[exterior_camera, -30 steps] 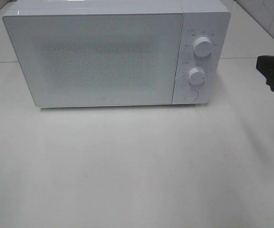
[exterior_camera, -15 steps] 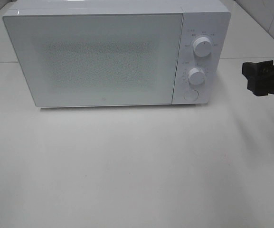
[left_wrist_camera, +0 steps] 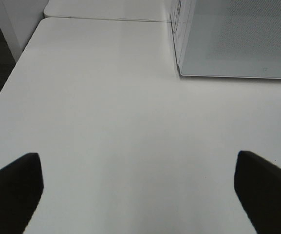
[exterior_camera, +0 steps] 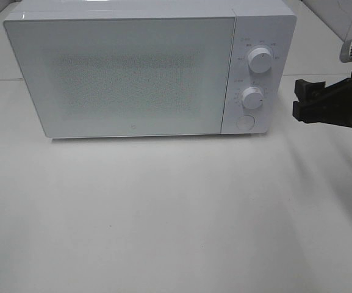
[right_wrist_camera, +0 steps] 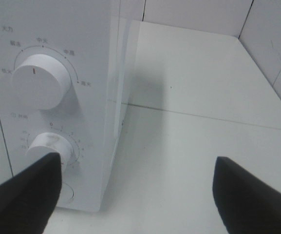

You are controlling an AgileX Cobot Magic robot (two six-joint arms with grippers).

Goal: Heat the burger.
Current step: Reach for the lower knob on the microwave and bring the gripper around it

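Burger unseen — shut white microwave (exterior_camera: 145, 67), white tabletop (exterior_camera: 163, 213), tiled wall (right_wrist_camera: 194, 14)

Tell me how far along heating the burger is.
Done: the white microwave oven's door is shut. No burger shows outside, and the speckled window hides whether it is inside. In hand: the open right gripper sits beside the control panel, level with the lower white round knob. Left: probably turning that knob to start heating. The open left gripper hovers over the white table.

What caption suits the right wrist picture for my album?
Open right tool hovers beside the lower knob of the white microwave.
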